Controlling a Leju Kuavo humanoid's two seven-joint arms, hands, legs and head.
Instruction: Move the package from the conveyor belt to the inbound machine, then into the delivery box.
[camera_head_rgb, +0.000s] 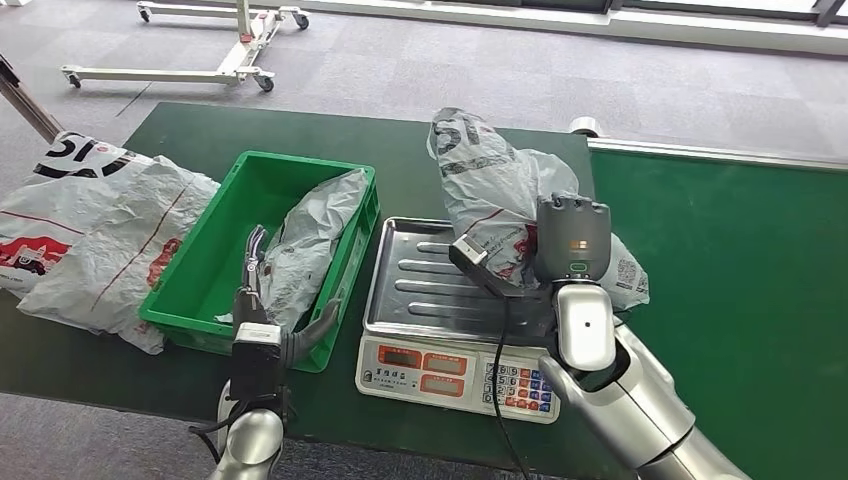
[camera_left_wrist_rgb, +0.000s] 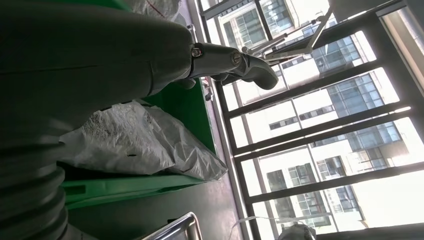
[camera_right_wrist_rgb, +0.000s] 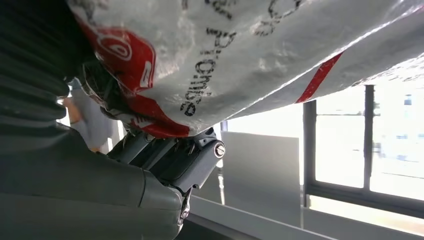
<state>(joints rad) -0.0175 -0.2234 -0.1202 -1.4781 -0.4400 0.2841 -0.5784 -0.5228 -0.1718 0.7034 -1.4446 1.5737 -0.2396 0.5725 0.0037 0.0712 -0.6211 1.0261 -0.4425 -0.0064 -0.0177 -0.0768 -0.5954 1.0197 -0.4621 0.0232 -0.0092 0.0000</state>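
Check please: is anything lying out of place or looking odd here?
Yes. A large package lies on the table left of the green bin, outside it. The package gripped by the right hand is crumpled and overhangs the scale tray.

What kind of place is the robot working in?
Probably a parcel-sorting station or a practice setup for one. There's a weighing scale, a green bin with a parcel inside, and grey mail bags, one held by the right hand over the scale.
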